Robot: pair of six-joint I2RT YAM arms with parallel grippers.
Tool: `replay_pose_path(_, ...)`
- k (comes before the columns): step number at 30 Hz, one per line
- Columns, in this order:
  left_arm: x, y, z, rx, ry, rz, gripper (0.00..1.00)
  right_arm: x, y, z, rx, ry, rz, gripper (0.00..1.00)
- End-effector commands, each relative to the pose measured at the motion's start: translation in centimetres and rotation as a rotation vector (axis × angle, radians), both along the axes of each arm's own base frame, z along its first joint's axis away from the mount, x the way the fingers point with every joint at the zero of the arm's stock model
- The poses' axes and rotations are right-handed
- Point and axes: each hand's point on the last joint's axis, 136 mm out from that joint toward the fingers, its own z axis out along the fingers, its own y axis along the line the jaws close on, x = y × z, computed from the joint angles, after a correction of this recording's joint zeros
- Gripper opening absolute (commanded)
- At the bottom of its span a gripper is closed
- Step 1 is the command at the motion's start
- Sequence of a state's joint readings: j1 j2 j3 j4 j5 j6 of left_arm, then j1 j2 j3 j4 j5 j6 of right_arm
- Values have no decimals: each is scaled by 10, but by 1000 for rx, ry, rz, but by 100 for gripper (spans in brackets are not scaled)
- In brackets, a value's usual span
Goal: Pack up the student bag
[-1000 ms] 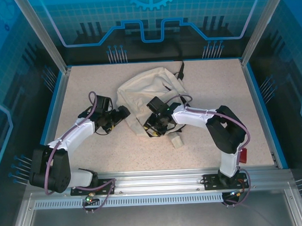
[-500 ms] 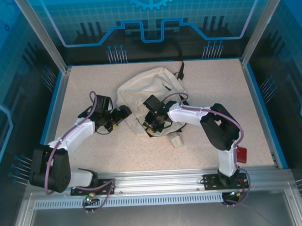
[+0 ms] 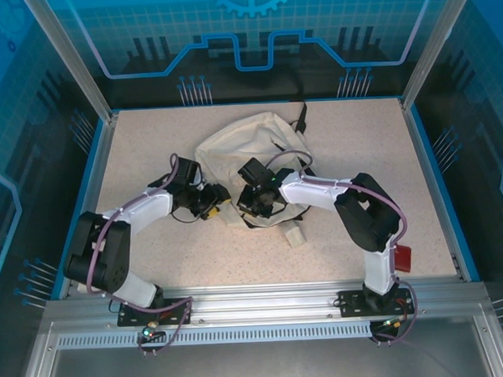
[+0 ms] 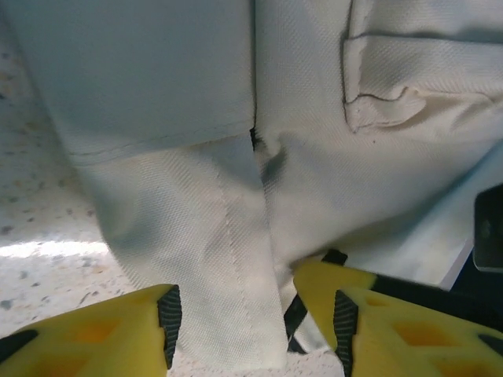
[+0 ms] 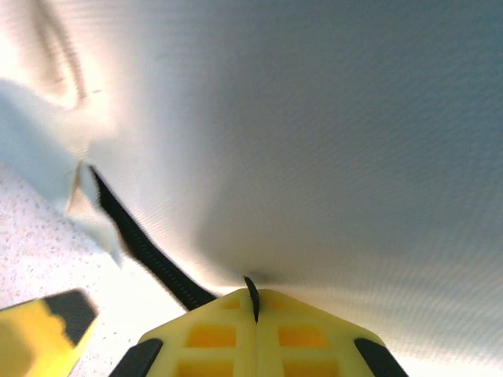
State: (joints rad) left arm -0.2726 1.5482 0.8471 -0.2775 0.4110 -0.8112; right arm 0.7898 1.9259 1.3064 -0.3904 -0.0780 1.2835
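Student bag (image 3: 251, 145) is lying on the bench (image 3: 363, 154). My right fingers (image 5: 253, 318) are clamping together on its cloth; my left fingers (image 4: 369, 322) are standing apart, straddling a flap (image 4: 228, 259). Risk: thin pinch slipping under pull.
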Motion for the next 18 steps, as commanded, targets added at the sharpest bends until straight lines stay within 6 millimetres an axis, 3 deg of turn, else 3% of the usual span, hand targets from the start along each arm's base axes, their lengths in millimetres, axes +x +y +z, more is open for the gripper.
replay_pose_path(1, 7, -11, 0, -32, 18, -14, 52, -1, 11, 27, 44, -93, 75, 3)
replay_pose_path(11, 20, -16, -20, 11, 97, -24, 46, -15, 16, 33, 99, -74, 101, 2)
replay_pose_path(18, 17, -13, -27, 75, 124, -42, 27, -16, 8, 31, 71, -71, 92, 2)
